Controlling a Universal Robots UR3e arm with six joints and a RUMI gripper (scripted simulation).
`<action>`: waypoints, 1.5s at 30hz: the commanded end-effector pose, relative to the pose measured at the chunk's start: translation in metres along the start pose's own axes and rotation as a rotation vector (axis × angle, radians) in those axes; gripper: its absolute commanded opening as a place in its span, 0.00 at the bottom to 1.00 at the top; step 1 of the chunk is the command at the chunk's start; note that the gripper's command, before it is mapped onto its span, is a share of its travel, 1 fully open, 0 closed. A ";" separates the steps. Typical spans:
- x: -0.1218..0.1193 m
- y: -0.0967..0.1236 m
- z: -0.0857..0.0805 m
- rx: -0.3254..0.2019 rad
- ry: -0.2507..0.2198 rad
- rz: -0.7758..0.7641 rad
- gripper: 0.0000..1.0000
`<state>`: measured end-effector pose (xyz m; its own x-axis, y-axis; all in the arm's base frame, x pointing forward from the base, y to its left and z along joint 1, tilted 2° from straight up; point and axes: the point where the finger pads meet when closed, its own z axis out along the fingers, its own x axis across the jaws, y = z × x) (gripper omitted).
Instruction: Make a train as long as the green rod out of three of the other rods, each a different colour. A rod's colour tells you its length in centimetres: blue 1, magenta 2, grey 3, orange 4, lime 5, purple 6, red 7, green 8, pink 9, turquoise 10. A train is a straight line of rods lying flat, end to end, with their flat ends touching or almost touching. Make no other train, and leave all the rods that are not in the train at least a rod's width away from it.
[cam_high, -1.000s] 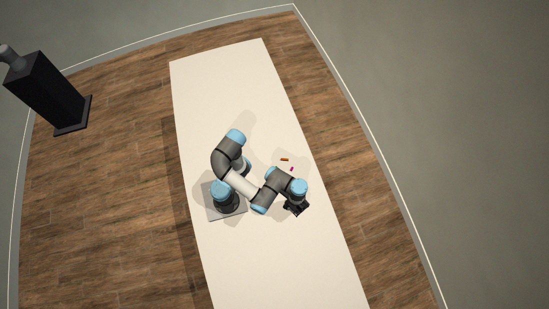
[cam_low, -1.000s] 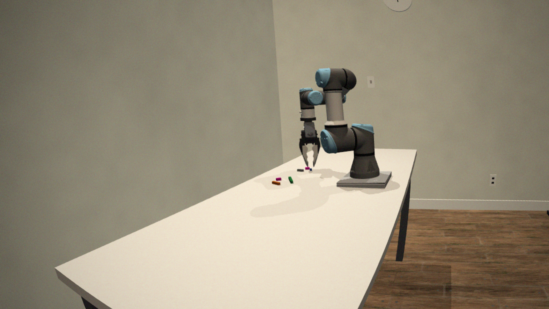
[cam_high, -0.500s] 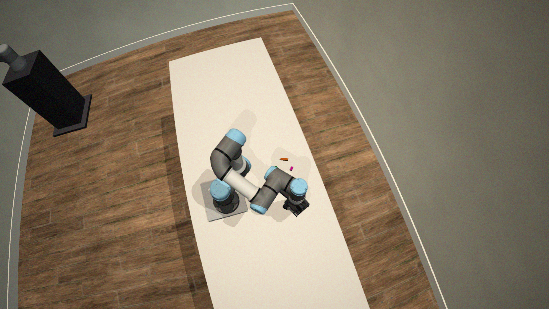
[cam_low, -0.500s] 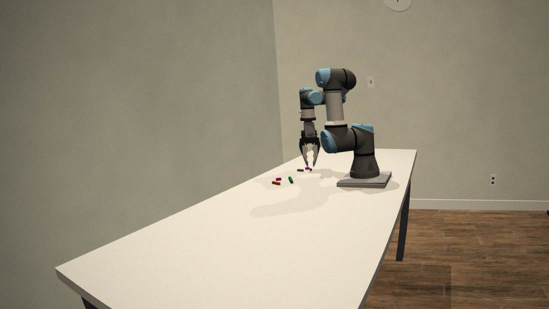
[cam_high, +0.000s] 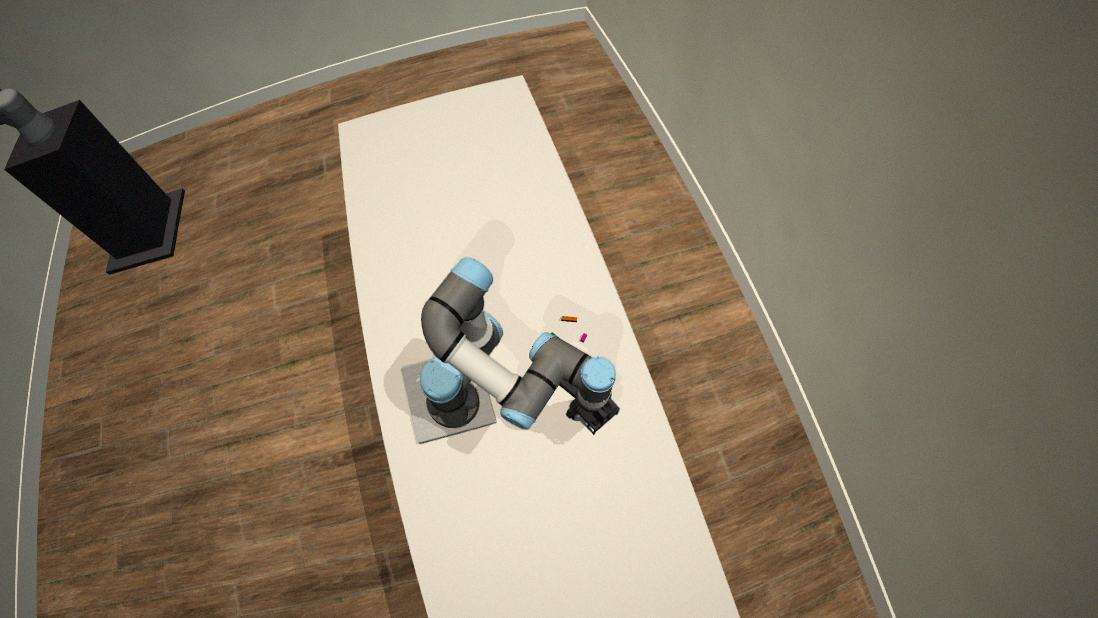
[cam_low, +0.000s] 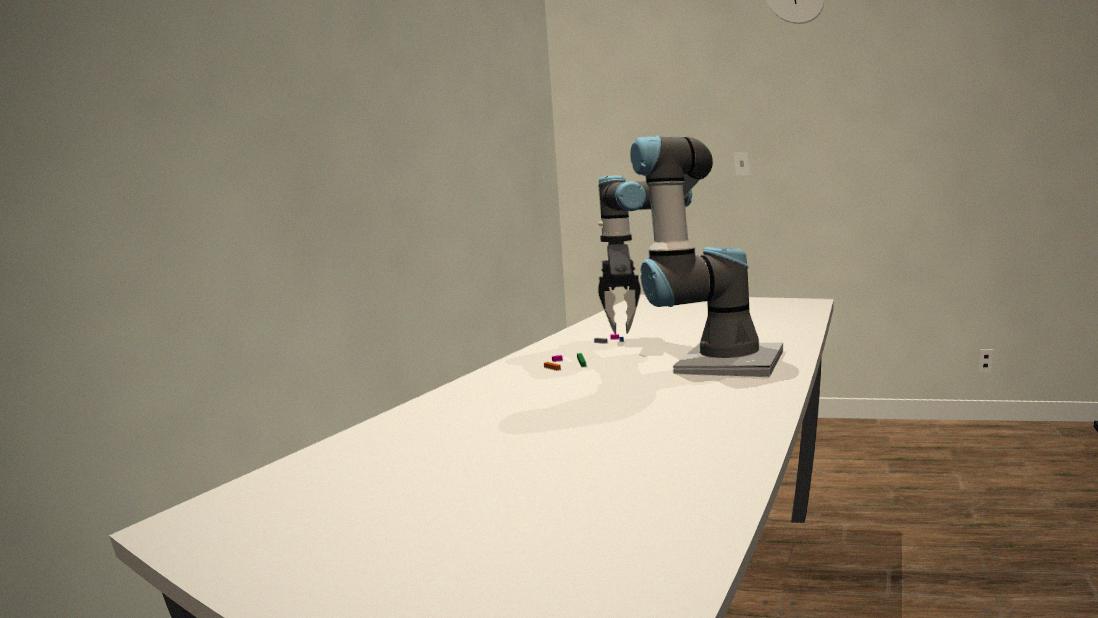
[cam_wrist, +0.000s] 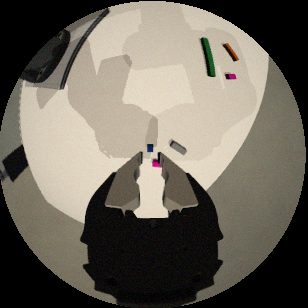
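Note:
My gripper (cam_low: 621, 330) (cam_wrist: 150, 152) points down with its fingertips a small gap apart, nothing held, low over the table. Below the tips lie a magenta rod (cam_low: 614, 337) (cam_wrist: 156, 163), partly hidden by a finger in the wrist view, and a blue rod (cam_low: 621, 339) (cam_wrist: 150, 148), a little apart. A grey rod (cam_low: 600, 340) (cam_wrist: 178, 147) lies to one side, angled. Farther off are the long green rod (cam_low: 581, 359) (cam_wrist: 208, 57), an orange rod (cam_high: 568, 318) (cam_low: 551, 366) (cam_wrist: 231, 52) and a second magenta rod (cam_high: 583, 337) (cam_low: 557, 358) (cam_wrist: 231, 76), all separate.
The white table (cam_high: 461, 168) (cam_low: 430, 491) bears the arm's grey base plate (cam_high: 414, 429) (cam_low: 722, 370). The arm hides the near rods and most of the green rod in the top view. The table's long edge runs beyond the orange and magenta rods.

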<state>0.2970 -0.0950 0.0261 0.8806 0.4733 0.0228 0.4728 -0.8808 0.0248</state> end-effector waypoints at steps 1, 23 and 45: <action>0.000 0.001 -0.001 -0.002 0.001 0.000 0.14; 0.000 0.001 0.000 -0.002 0.001 0.000 0.14; 0.000 0.001 0.015 -0.002 0.001 0.000 0.14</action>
<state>0.2974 -0.0951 0.0122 0.8806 0.4733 0.0226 0.4728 -0.8808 0.0244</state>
